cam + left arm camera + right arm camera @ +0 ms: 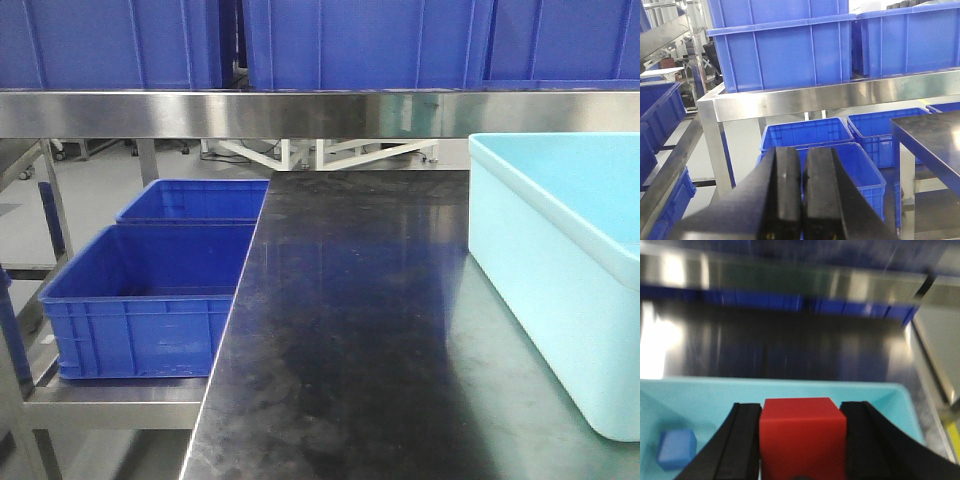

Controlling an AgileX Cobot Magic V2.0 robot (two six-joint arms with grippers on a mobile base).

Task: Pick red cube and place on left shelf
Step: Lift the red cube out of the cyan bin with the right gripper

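Cube (802, 440), red, is clamped between the black fingers of the right pincer (802, 412), apparently held above the pale tub (890, 395) where a small blue block (676, 449) lies, so it can pass over the tub's wall. Beyond lies the dark desk (790, 340). The left pincer (801, 195) is clenched on nothing, facing the left shelf (840, 97) and its blue crates (785, 55), probably parked out of the way

The red cube (802, 440) is cropped below; behind, perhaps a blurred steel rail (790, 277).
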